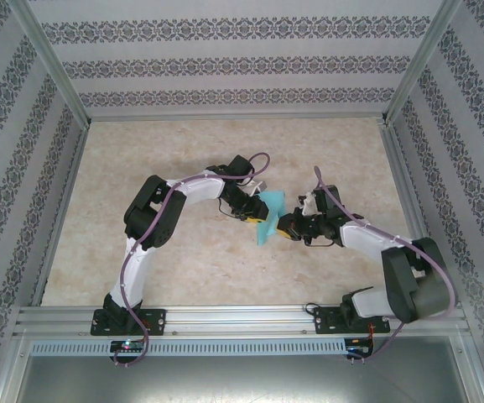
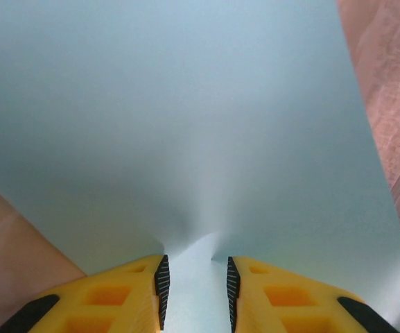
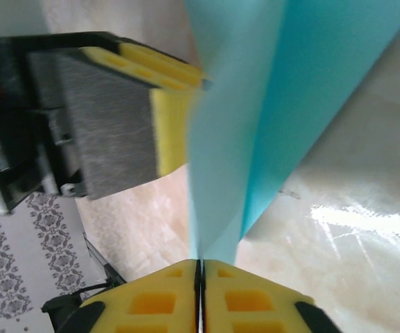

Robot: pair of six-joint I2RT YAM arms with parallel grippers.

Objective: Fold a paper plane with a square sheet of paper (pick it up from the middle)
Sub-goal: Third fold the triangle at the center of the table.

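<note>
The square sheet of paper [image 1: 270, 211] stands on the middle of the table, light turquoise, folded into a narrow upright shape between my two grippers. My left gripper [image 1: 251, 216] holds it from the left. In the left wrist view the sheet [image 2: 186, 125] spreads wide, and a bulged fold of it sits between the partly parted jaws of that gripper [image 2: 195, 267]. My right gripper [image 1: 285, 227] comes from the right. Its jaws [image 3: 201, 262] are nearly shut and starting to open beside the paper [image 3: 255, 104]. The left gripper's yellow finger [image 3: 168, 132] touches the sheet's far side.
The beige marbled table [image 1: 183, 269] lies below both arms. Aluminium rails [image 1: 242, 317] run along the near edge and up the sides, with patterned walls [image 1: 225, 59] behind. The two wrists stand close together at the centre.
</note>
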